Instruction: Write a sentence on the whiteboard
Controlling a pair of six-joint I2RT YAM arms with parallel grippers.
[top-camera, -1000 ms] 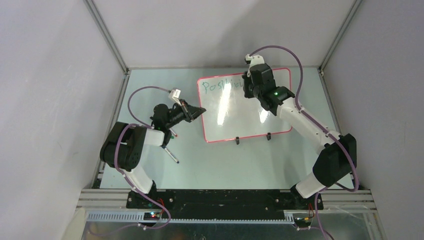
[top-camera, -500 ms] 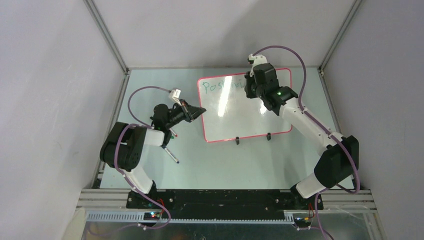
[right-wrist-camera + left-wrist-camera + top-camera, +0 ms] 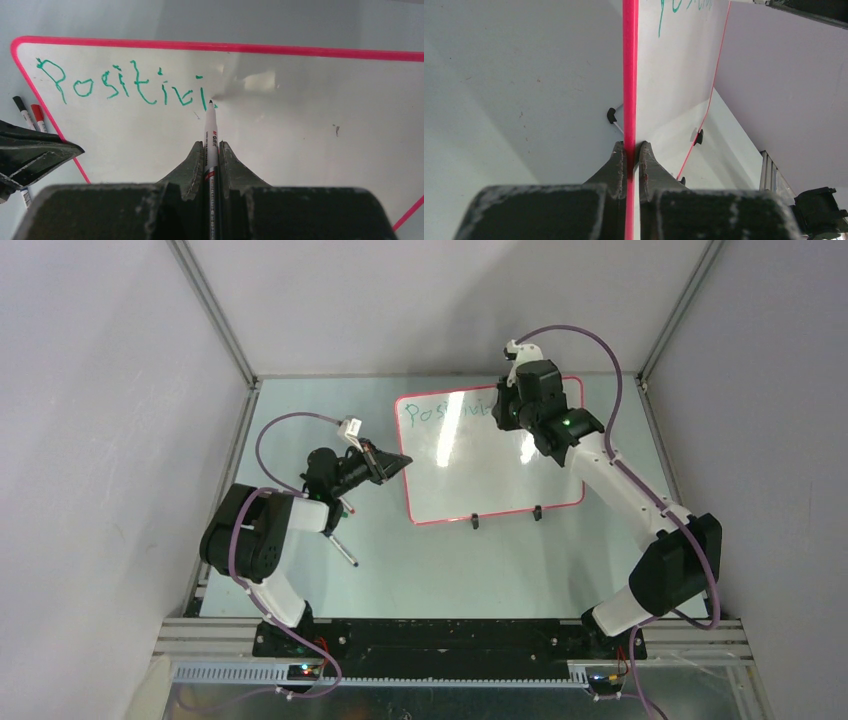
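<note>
Right wrist view: marker (image 3: 209, 125) is clamped in the right gripper (image 3: 210, 146), tip set at the whiteboard (image 3: 310, 150) just right of the green sentence (image 3: 125, 89) "Positivi", long axis pointed far, bare surface lying rightward; left gripper (image 3: 630, 150) is pinched on its left rim.

Robotics lab enclosure — aluminium frame rails (image 3: 217, 320), blank grey walls (image 3: 95, 440)

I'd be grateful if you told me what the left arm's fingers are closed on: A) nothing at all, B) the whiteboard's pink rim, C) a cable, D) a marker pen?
B: the left wrist view shows the left fingers pinching the whiteboard by its pink rim; the marker is in the right fingers.
</note>
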